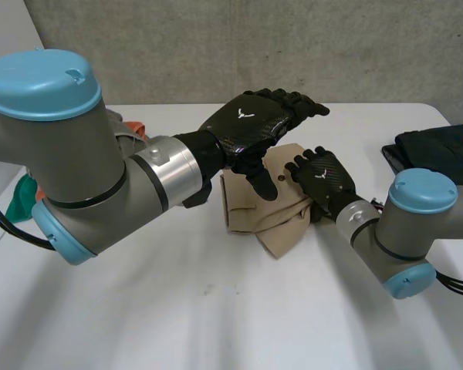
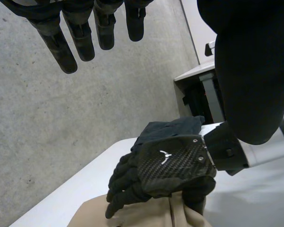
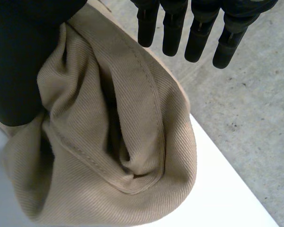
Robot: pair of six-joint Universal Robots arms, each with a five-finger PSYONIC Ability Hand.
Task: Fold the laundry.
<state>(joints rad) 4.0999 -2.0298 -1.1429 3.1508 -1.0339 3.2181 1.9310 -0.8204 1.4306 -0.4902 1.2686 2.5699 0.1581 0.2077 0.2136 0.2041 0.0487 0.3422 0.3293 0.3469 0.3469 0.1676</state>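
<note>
The left hand (image 1: pixel 243 127) is held open with fingers straight and nothing gripped, high above the tan cloth (image 1: pixel 255 212). The right hand (image 1: pixel 324 176) is laid open-fingered on the cloth's right edge, so it is judged nearer. The cloth is bunched mid-table (image 1: pixel 216 308), with no clear long axis.

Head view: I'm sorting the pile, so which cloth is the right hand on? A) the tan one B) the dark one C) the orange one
A: the right hand rests on the tan cloth, while the dark cloth lies apart, farther right.
</note>
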